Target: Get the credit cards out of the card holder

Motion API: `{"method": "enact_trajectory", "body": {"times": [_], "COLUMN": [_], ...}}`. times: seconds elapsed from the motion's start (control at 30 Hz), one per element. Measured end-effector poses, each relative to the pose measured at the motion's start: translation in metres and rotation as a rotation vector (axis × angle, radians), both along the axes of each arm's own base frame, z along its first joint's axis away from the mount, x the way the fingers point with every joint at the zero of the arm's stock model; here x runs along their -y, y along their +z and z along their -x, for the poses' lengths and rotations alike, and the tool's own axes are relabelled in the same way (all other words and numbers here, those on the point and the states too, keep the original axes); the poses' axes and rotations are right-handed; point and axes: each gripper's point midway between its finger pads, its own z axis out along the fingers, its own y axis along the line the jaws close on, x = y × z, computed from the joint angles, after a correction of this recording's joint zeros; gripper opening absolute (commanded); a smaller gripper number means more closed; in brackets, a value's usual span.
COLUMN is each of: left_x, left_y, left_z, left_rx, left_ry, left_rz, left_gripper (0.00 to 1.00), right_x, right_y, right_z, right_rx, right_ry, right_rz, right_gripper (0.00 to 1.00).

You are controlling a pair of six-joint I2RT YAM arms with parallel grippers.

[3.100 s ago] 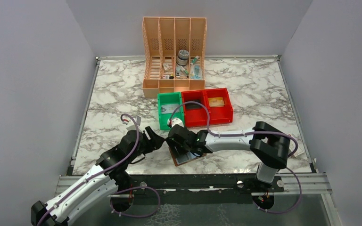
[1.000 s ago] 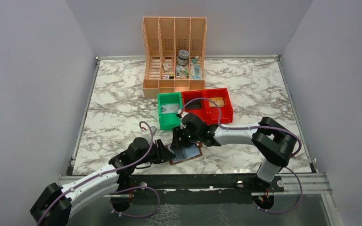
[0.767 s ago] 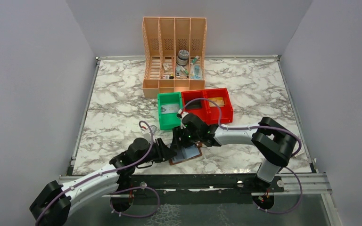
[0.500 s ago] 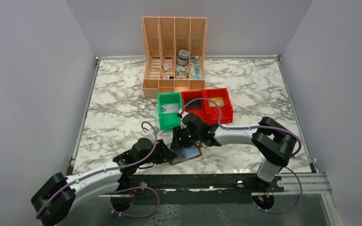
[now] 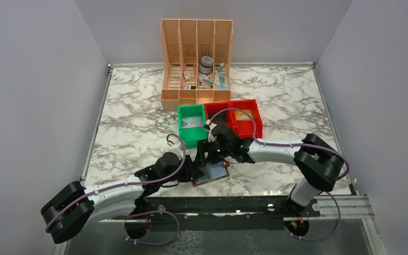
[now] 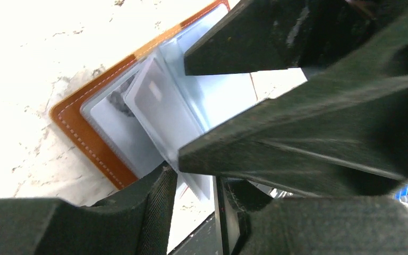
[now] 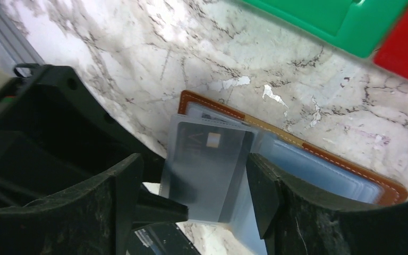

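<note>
Brown card holder (image 7: 350, 169) lay open on the marble desk (image 5: 133, 122), one pale grey credit card (image 7: 207, 170) still in its raised clear sleeve between the wide jaws of the right gripper (image 7: 194, 159), the left gripper (image 5: 194, 170) narrow at its end, grip unclear; others seemingly still inside.

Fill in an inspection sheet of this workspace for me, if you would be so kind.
Surface: marble table, nothing spilled seen.
Job's things: card holder lies open near the front edge; one pale credit card is still in its raised clear sleeve.
Clutter: peach file organiser holding small items; green bin; red bins.
Grippers: left gripper at the card's edge, grip unclear; right gripper open, straddling the card.
Cables: purple cables loop along both arms, one above the red bins.
Surroundings: grey walls on three sides; nothing else seen.
</note>
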Motion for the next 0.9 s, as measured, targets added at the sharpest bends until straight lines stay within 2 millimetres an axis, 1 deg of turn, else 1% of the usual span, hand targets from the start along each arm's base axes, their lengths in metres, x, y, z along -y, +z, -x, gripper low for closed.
{"method": "enact_trajectory", "body": {"times": [0.2, 0.3, 0.37, 0.53, 0.6, 0.67, 0.7, 0.73, 0.83, 0.9], "left_x": [0.012, 0.019, 0.026, 0.044, 0.054, 0.064, 0.067, 0.069, 0.071, 0.067], "left_y": [0.01, 0.016, 0.019, 0.024, 0.023, 0.024, 0.024, 0.024, 0.029, 0.037], "left_z": [-0.01, -0.015, -0.019, -0.026, -0.028, -0.028, -0.028, -0.027, -0.024, -0.022], "left_rx": [0.03, 0.047, 0.056, 0.068, 0.069, 0.073, 0.077, 0.08, 0.092, 0.111], "left_ry": [-0.006, -0.017, -0.024, -0.055, -0.075, -0.096, -0.107, -0.115, -0.127, -0.118], "left_rz": [0.013, 0.019, 0.02, 0.007, -0.006, -0.014, -0.017, -0.018, -0.007, 0.015], "left_gripper": [0.4, 0.42, 0.43, 0.49, 0.52, 0.54, 0.55, 0.55, 0.56, 0.56], "right_x": [0.011, 0.025, 0.04, 0.091, 0.101, 0.105, 0.107, 0.108, 0.11, 0.11], "right_y": [0.03, 0.035, 0.035, 0.025, 0.025, 0.027, 0.024, 0.028, 0.028, 0.027], "right_z": [-0.013, -0.024, -0.032, -0.048, -0.048, -0.044, -0.042, -0.041, -0.036, -0.032], "right_rx": [0.041, 0.062, 0.07, 0.071, 0.077, 0.082, 0.078, 0.085, 0.084, 0.082], "right_ry": [-0.038, -0.086, -0.129, -0.268, -0.292, -0.294, -0.294, -0.294, -0.288, -0.274], "right_rz": [-0.041, -0.025, -0.008, 0.048, 0.057, 0.055, 0.06, 0.051, 0.042, 0.033], "right_gripper": [0.74, 0.74, 0.74, 0.74, 0.73, 0.69, 0.67, 0.65, 0.58, 0.53]}}
